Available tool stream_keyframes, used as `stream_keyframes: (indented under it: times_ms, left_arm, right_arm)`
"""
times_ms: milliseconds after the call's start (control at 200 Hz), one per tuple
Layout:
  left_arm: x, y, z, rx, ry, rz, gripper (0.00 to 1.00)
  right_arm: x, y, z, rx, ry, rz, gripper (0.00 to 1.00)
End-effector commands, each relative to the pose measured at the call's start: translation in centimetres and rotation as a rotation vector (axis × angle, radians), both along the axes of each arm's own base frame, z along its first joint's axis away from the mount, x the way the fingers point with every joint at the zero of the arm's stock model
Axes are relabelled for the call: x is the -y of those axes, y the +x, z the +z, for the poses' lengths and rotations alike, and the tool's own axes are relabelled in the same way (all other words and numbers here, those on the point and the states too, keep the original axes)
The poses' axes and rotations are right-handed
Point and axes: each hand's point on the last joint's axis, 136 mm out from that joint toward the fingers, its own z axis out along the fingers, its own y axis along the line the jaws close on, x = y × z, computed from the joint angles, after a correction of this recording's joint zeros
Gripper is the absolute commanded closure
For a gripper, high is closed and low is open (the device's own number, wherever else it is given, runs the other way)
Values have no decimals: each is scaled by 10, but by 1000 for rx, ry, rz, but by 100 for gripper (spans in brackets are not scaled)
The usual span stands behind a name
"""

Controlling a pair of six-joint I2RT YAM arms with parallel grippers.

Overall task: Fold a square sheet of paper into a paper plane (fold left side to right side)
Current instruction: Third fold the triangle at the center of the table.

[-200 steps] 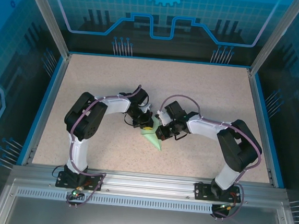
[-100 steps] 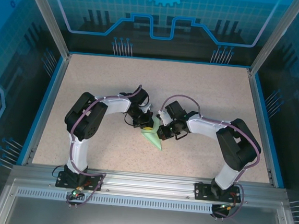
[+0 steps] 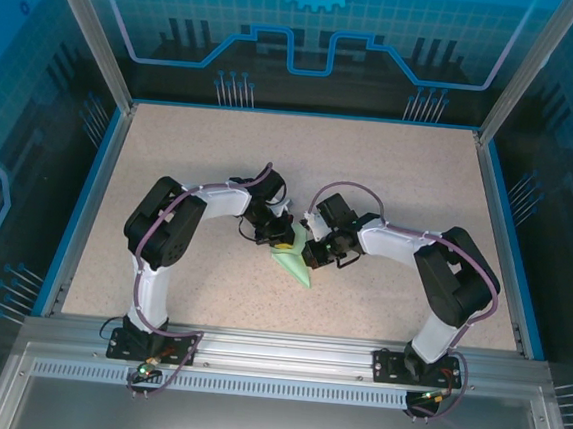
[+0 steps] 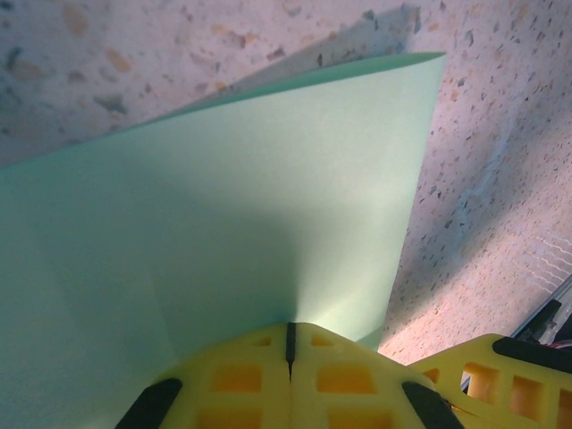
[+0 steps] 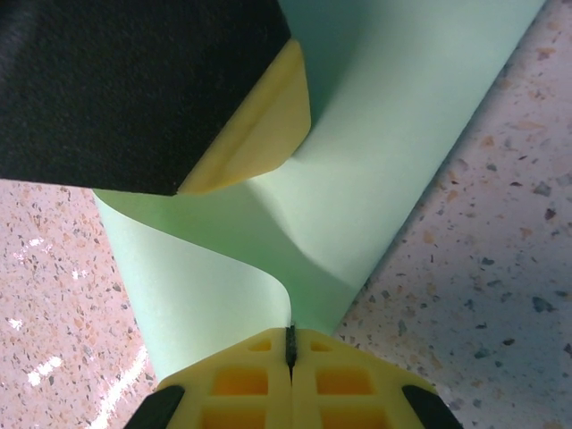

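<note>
The tabletop [image 3: 390,183] is a pale, speckled slab, beige with dark and rust-coloured flecks up close. A blue rim [image 3: 86,207] edges it on the left, far and right sides. A slotted metal rail [image 3: 284,353] runs along the near edge, where the arm bases are bolted. Around it stands an enclosure of translucent blue panels [image 3: 312,36] printed with grid and circuit-like lines, held by slanting aluminium posts [image 3: 89,32].

Counted: one tabletop, two arms, two hands, one sheet of paper [image 3: 294,262]. The sheet is pale mint green and folded to a wedge whose tip points toward the near edge. It sits near the middle of the tabletop, between the two hands. The left hand [image 3: 281,241] has its yellow fingers pressed together on the sheet. In the left wrist view the paper runs straight into the seam between them and casts a shadow on the speckled surface. The right hand [image 3: 310,249] is likewise clamped on the sheet, a curled edge of which enters its closed fingers. The two hands are just beside each other.
</note>
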Motion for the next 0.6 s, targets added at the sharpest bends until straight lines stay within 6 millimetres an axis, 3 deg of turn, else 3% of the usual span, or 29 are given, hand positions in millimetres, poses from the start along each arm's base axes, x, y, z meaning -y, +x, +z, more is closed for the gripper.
stream_keyframes:
  times_ms: [0, 595]
  left_arm:
    - [-10, -17, -24, -61, 87, -21, 95]
    - [-11, -18, -25, -63, 96, -22, 95]
  right_arm:
    - [7, 0, -7, -33, -25, -26, 100]
    - [12, -3, -13, -46, -46, -39, 100]
